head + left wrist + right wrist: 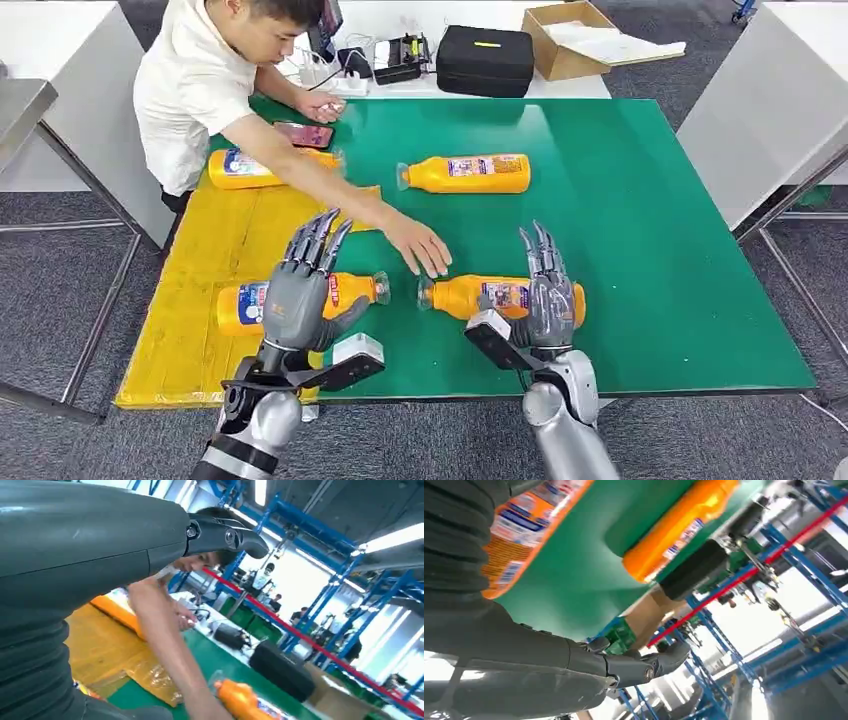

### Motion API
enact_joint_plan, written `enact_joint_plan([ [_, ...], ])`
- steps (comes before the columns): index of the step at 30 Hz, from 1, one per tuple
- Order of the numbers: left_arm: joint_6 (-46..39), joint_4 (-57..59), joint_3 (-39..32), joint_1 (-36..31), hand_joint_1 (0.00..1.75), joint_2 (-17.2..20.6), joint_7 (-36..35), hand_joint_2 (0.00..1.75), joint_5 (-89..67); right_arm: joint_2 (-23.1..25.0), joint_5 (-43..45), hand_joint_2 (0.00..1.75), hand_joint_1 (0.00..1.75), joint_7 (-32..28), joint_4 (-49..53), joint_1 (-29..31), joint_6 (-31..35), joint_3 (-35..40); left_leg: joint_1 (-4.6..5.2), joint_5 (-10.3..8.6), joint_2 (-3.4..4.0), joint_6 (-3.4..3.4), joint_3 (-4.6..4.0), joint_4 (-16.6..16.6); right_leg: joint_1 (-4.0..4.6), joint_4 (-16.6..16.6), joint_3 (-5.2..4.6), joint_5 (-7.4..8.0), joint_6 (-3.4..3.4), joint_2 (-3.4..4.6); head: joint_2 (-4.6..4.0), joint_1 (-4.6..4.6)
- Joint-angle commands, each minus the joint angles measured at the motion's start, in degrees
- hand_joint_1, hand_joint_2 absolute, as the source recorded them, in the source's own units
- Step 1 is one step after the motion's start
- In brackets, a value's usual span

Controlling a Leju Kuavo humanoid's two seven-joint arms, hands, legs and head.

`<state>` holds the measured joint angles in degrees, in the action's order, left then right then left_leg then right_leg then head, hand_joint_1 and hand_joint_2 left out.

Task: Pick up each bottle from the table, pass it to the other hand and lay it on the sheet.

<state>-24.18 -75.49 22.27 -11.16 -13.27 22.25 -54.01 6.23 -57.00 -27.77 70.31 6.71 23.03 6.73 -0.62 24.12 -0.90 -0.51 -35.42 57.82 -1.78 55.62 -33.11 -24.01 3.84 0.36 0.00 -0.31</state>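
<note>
left hand [300,295] open, right hand [545,290] open over orange bottle [480,296], seemingly full

Left hand [300,290] covers middle of bottle on sheet [352,290]; right hand [545,290] hides label end of near-right bottle [470,295]; person's arm [300,165] crosses far-left bottle [235,168]; left wrist view cuts off orange bottle [240,700] at frame edge; bottle labels too small to read; right wrist view background blurred.
</note>
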Motion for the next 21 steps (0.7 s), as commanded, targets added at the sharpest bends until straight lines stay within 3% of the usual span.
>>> enact_joint_plan([
  [1, 6.32, -10.60, 3.68, 6.68, 0.00, 1.59, 1.80, 1.75, 6.78, -6.60, -9.78, 1.75, 0.00, 11.49, 0.37, -2.02, -5.78, 4.66, -0.04, 0.12, 0.06, -0.01, 0.20, 0.00, 0.09, -0.06, 0.23, -0.09, -0.20, -0.04, 0.00, 0.02],
  [9, 14.98, -11.21, 6.77, 9.62, 0.00, 0.25, 5.79, 1.75, 25.11, -10.04, -15.97, 1.75, 0.00, 16.84, -4.64, -0.60, -8.95, 4.94, -0.02, 0.08, 0.04, -0.02, 0.09, -0.01, 0.06, -0.08, 0.14, -0.04, -0.14, -0.04, 0.00, 0.00],
  [21, 14.72, -10.91, 5.67, 9.47, 0.00, -0.34, 4.92, 1.75, 26.53, -11.07, -27.49, 1.75, 0.00, 25.87, -7.25, 2.76, -8.31, 8.96, -0.02, 0.07, 0.13, -0.01, 0.08, -0.02, 0.06, -0.07, 0.09, -0.02, -0.14, 0.05, 0.00, 0.00],
])
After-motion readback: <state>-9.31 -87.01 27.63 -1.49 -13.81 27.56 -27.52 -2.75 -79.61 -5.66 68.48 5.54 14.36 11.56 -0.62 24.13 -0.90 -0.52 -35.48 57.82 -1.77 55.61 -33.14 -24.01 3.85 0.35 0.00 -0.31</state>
